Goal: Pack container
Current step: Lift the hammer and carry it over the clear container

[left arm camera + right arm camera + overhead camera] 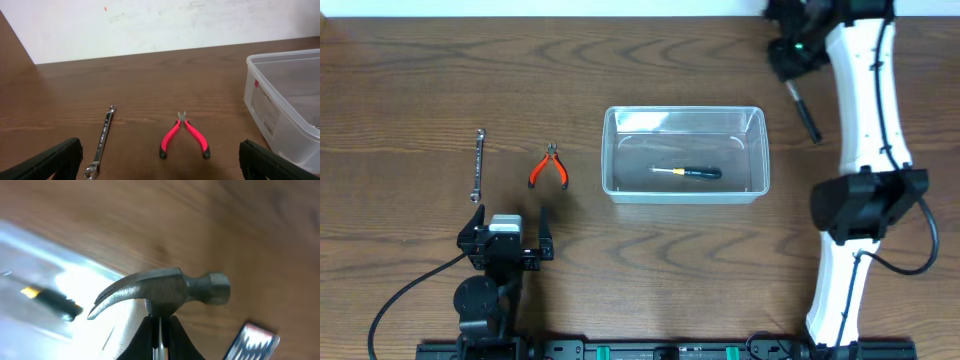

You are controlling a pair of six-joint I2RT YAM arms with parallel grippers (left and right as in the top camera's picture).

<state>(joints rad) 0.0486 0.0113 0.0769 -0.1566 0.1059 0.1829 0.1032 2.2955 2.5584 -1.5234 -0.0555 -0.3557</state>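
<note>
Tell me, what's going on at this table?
Two robot arms are packing tools into a clear container. The right pincer is shut on a hammer, near the tub's far right corner. A screwdriver already lies inside. A wrench and red pliers lie before the open, empty left pincer.

Overhead straight down; left wrist low, forward; both share container (685, 109).

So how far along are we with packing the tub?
Done: one screwdriver lies in the container. In hand: the right pincer is shut on a hammer, held outside the container. Left: the wrench and red pliers lie on the table in front of the open left pincer, untouched.
</note>
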